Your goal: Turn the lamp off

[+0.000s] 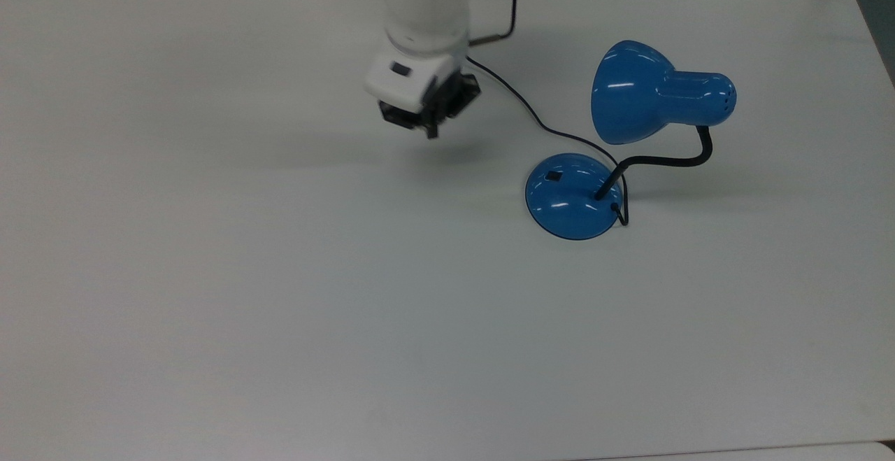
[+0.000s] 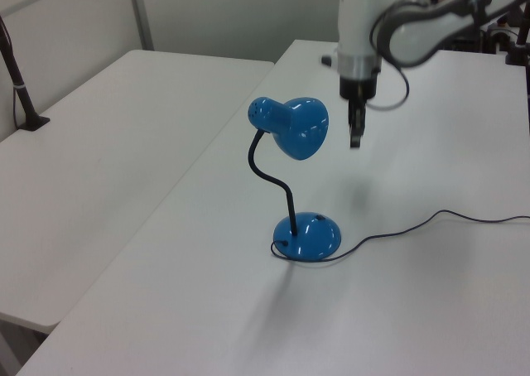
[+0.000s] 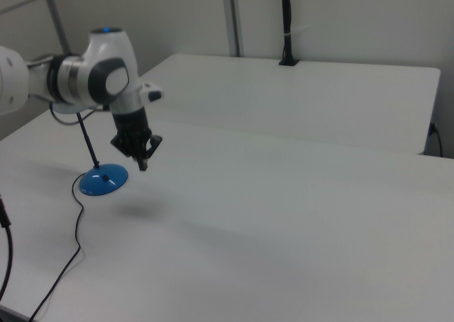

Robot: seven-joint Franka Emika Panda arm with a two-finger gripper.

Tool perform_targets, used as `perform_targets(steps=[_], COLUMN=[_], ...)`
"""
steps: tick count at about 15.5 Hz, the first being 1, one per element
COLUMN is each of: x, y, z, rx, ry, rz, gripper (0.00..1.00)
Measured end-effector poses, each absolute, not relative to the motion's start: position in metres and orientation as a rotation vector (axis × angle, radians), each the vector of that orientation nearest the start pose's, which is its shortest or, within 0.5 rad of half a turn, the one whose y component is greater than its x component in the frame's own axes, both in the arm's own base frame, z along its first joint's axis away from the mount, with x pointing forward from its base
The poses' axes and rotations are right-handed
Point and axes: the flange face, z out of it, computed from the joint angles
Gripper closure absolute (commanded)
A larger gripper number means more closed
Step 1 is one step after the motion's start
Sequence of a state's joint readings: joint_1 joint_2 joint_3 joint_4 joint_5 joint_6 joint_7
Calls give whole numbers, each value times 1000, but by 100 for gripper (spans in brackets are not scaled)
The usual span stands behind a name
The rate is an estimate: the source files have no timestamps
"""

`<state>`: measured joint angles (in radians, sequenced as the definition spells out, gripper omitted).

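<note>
the gripper (image 1: 428,124) hangs in the air above the bare white desk (image 1: 210,272), well apart from the lamp (image 1: 615,139) and off to the top view's left of it. its fingers look drawn together and hold nothing.

the lamp stands toward the far right of the desk in the top view. its round blue base (image 1: 573,196) sits flat, with the small black switch (image 1: 553,175) on the dome's side toward the gripper. the black gooseneck (image 2: 273,177) rises and bends, carrying the shade (image 1: 629,94) above. the shade's long axis runs left to right in the top view, its open mouth facing left. the thin cord (image 2: 414,227) trails away across the desk.

i see no glow from the shade, so i'd judge the switch step done, with nothing left but to keep clear.
</note>
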<state>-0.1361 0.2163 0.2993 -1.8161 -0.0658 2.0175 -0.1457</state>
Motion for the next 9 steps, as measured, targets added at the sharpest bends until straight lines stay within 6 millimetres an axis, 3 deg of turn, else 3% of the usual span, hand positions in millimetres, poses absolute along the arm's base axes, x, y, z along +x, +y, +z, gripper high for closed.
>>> perform_targets(steps=[3, 6, 8, 9], x=[601, 580, 566, 562], y=[53, 19, 3, -1], z=[477, 527, 552, 563], rx=[-3137, -3192, -3226, -3242], ry=[-391, -238, -123, -57], rz=[33, 28, 28, 23], gripper=[100, 95, 83, 67])
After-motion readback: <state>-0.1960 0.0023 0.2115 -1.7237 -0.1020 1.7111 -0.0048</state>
